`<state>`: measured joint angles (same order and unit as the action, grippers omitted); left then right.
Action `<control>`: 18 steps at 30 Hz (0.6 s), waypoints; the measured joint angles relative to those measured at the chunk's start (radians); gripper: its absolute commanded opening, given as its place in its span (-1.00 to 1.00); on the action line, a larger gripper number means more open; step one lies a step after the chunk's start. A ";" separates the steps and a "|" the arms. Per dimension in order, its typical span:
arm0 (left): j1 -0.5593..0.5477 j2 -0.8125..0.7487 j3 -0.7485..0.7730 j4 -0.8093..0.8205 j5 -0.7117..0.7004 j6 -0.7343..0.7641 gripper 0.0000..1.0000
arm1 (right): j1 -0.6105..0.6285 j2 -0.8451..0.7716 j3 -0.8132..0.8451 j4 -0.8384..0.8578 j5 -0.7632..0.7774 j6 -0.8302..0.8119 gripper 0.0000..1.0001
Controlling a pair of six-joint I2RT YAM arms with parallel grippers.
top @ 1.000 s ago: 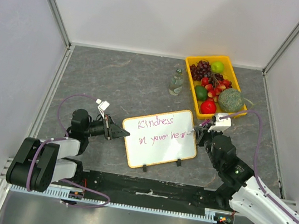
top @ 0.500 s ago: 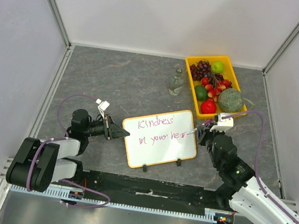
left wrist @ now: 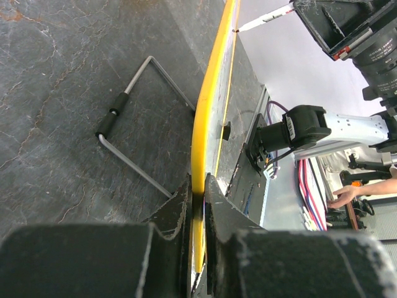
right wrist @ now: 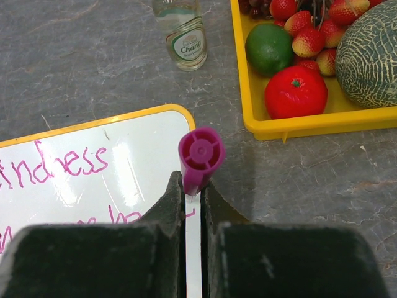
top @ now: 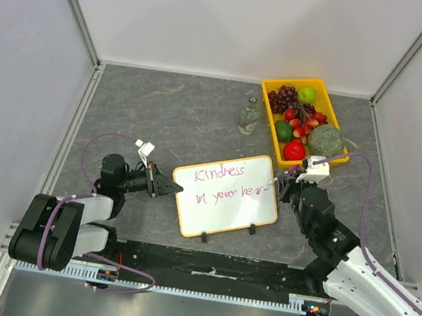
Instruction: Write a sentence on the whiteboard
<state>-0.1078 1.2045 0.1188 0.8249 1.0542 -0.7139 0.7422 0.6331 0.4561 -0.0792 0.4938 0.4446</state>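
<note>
Angled yellow-rimmed whiteboard (top: 226,214) bears purple two-line sentence (top: 223,173).

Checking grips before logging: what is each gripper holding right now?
Left gripper: shut on the whiteboard rim.
Right gripper: shut on the purple-capped marker.

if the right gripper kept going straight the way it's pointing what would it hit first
Most likely the whiteboard: the right gripper points at its right-hand end, and the marker in its jaws would reach that surface first. Depth is hard to judge; the glass bottle stands further off on that line.
</note>
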 measured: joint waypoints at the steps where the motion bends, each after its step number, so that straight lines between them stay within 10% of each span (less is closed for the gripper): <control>1: 0.000 0.000 0.000 0.000 0.000 0.000 -0.96 | 0.000 0.006 0.000 0.003 -0.002 0.000 -1.00; 18: 0.000 0.000 0.000 0.000 0.000 0.000 -0.96 | 0.000 -0.008 -0.027 0.011 -0.023 0.005 -1.00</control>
<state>-0.1081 1.2045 0.1188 0.8249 1.0542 -0.7143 0.7422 0.6247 0.4294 -0.0677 0.4713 0.4492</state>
